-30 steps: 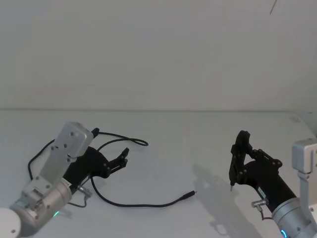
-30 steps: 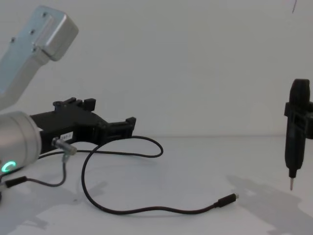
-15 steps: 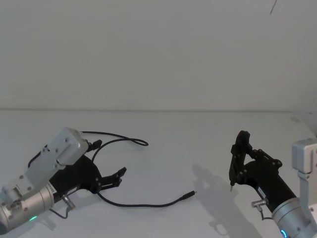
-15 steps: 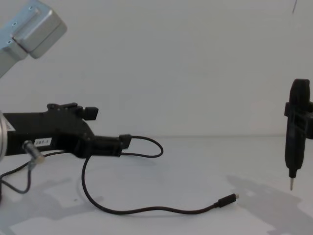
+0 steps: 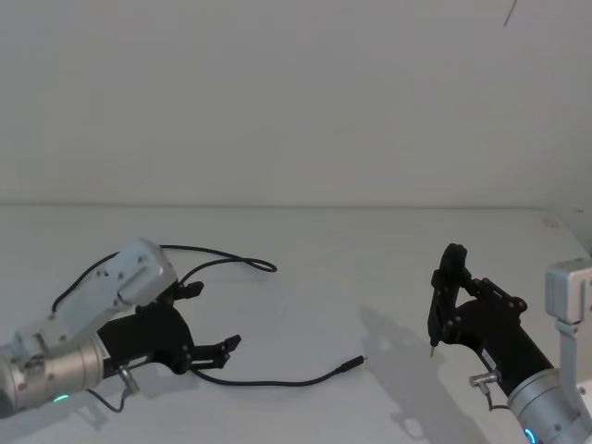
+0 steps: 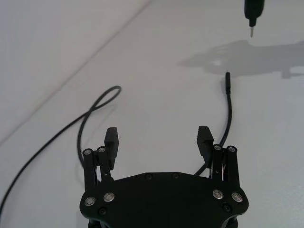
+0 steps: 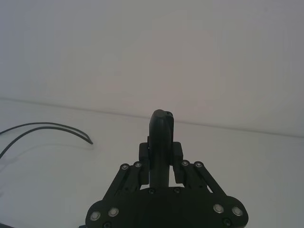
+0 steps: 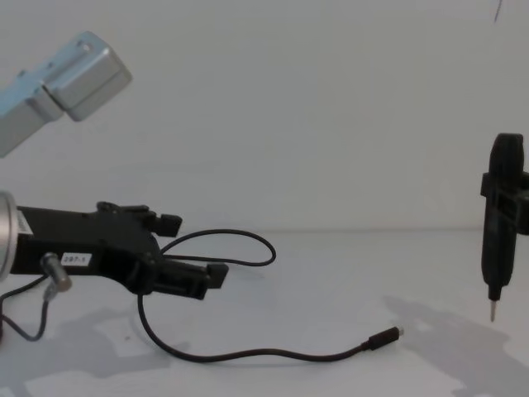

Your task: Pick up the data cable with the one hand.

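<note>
The pick-up is not yet done. The data cable (image 5: 277,382) lies flat on the white table (image 5: 351,268), gripped by nothing. Its loop sits at the far left, and from there it curves near and then right to its plug (image 5: 354,363), about mid-table.

The left gripper (image 5: 215,315) is on the near left, low over the table. It is stretched out almost level and points right, towards the plug. Its two fingers are spread wide with only bare table between the tips. In the left wrist view the cable runs under the base of one finger (image 6: 204,137), not between the tips, so I judge the approach close but not lined up. What is left, by my reading, is to bring the cable between the fingers, close on it and lift.

The right gripper (image 5: 446,296) is parked upright on the right, well apart from the cable, with its fingers closed on a black screwdriver-like tool.
</note>
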Controlling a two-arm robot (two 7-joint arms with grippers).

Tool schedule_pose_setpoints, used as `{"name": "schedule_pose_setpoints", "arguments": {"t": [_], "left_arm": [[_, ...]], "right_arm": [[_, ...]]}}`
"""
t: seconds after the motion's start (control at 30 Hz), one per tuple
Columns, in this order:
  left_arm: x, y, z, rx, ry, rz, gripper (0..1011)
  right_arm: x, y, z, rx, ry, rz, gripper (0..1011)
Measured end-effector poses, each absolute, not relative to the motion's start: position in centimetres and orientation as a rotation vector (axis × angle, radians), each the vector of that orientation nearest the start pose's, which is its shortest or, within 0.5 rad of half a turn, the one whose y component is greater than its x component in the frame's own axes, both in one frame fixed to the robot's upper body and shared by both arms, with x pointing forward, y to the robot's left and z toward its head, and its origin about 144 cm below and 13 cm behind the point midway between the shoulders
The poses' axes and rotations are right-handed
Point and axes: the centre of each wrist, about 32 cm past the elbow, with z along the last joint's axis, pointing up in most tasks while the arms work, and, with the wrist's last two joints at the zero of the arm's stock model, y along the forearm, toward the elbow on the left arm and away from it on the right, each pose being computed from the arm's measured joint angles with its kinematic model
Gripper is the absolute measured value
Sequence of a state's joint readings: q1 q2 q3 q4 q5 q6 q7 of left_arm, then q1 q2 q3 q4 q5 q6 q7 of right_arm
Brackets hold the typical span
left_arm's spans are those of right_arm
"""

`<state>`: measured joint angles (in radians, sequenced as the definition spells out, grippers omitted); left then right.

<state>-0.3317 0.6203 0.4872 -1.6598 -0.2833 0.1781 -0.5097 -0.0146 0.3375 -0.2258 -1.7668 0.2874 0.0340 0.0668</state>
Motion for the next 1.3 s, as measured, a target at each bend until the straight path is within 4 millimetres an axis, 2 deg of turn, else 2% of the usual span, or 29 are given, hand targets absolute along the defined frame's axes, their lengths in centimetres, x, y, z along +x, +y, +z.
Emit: {"name": "schedule_pose_setpoints", "arguments": {"t": [0.7, 1.3], "left_arm": [[54.8, 24.3, 124.5, 0.409, -0.142, 0.458, 1000], [56.8, 23.1, 124.1, 0.449, -0.094, 0.397, 1000]], "right_arm": [[44.3, -23.7, 118.9, 0.026, -0.075, -1.229, 279], [44.3, -23.7, 118.9, 0.026, -0.075, -1.229, 279]]}}
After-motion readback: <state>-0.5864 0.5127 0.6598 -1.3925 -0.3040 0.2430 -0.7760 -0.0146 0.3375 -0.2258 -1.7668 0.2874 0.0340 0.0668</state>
